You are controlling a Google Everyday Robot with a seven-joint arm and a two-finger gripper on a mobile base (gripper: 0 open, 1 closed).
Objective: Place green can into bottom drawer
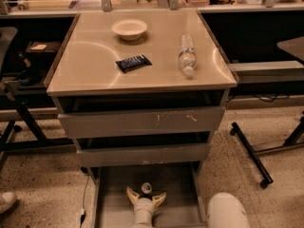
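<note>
The bottom drawer (114, 194) is pulled out at floor level below the two upper grey drawers. The green can (146, 188) stands upright on its floor near the middle, showing mostly its silver top. My gripper (146, 194) reaches in from the bottom edge of the camera view, just in front of the can. Its two pale fingers are spread in a V, one tip on each side of the can, and do not clamp it.
On the cabinet's tan top are a white bowl (129, 28), a dark snack packet (133, 62) and a clear water bottle (187, 55). A white rounded robot part (227, 213) is at the bottom right. A black table leg on castors (250, 155) stands to the right.
</note>
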